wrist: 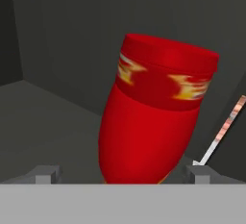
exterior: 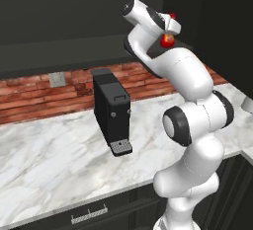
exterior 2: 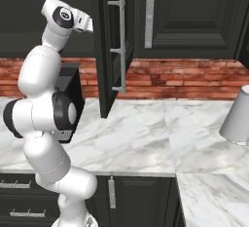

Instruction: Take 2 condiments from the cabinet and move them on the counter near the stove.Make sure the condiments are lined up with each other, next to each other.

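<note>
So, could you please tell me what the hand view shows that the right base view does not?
Hand view alone: the rounded red bottle with flame label standing on the dark cabinet shelf, between the two open grey fingers.

Right base view alone: the open dark cabinet door with metal handle, the red brick backsplash, the white veined marble counter and a grey cone-shaped object.

Shared: the dark cabinet.

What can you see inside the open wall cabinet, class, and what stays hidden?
A red bottle stands on the cabinet shelf, between the open pincer tips. Behind it is the dark back wall. The bottle covers the shelf behind it, so anything there is hidden.
</note>
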